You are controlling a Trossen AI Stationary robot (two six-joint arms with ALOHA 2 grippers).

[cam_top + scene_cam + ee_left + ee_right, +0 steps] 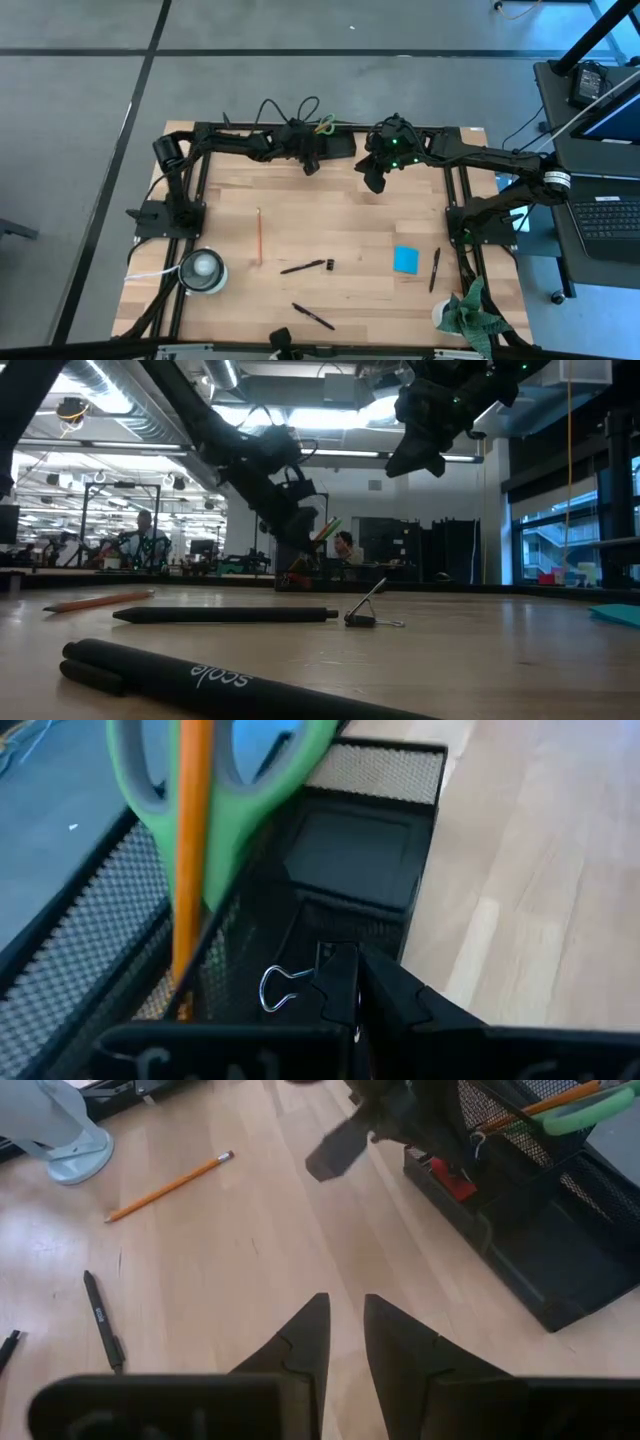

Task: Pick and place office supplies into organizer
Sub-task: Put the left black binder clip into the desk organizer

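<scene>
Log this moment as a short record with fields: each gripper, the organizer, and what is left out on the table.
left gripper: over the organizer, jaws shut on a binder clip
right gripper: above bare table beside the organizer, holding nothing, jaws slightly apart
organizer contents: green-handled scissors and a pencil standing upright; a red piece lower in it
still on table: pencil, three black pens, a second clip, blue note pad

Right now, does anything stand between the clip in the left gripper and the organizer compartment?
Nothing visible. The left gripper holds the clip over the organizer's open compartment; scissors and pencil stand to one side.
</scene>
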